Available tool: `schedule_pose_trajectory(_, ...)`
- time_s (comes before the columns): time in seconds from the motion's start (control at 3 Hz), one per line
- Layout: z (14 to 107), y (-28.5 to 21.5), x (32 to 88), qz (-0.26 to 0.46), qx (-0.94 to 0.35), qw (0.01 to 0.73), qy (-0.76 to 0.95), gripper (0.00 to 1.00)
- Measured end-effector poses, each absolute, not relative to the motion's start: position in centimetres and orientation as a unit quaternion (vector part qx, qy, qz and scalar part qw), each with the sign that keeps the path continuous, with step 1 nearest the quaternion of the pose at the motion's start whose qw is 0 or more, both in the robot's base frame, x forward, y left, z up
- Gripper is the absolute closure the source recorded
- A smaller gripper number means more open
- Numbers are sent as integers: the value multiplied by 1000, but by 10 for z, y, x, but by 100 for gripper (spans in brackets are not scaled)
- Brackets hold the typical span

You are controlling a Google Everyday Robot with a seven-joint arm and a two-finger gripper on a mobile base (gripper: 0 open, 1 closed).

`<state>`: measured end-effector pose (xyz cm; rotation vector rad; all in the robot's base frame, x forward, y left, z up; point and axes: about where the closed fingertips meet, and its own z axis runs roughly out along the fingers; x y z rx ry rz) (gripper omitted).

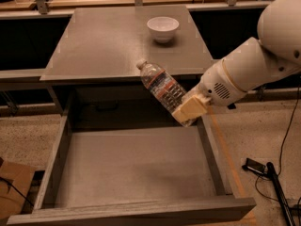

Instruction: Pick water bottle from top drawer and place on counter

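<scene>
The water bottle is clear plastic with a white cap and a red-and-white label. It hangs tilted in the air, cap up and to the left, level with the front edge of the counter. My gripper is shut on the bottle's lower end, its cream fingers wrapped around it. The white arm reaches in from the right. The top drawer is pulled open below, its grey bottom bare.
A white bowl stands on the counter near its back right. Black cables and a tool lie on the speckled floor to the right. A cardboard box sits at the lower left.
</scene>
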<state>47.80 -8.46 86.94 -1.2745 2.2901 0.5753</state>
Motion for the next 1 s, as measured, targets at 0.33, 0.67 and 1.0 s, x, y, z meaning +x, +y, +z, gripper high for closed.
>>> schedule_pose_trajectory(0.33, 865, -86, 497, 221, -437, 243, 837, 100)
schedule_pose_trajectory(0.67, 888, -74, 546, 207, -448, 289, 820, 100)
schedule_pose_trajectory(1.0, 917, -40, 615, 205, -473, 347, 784, 100)
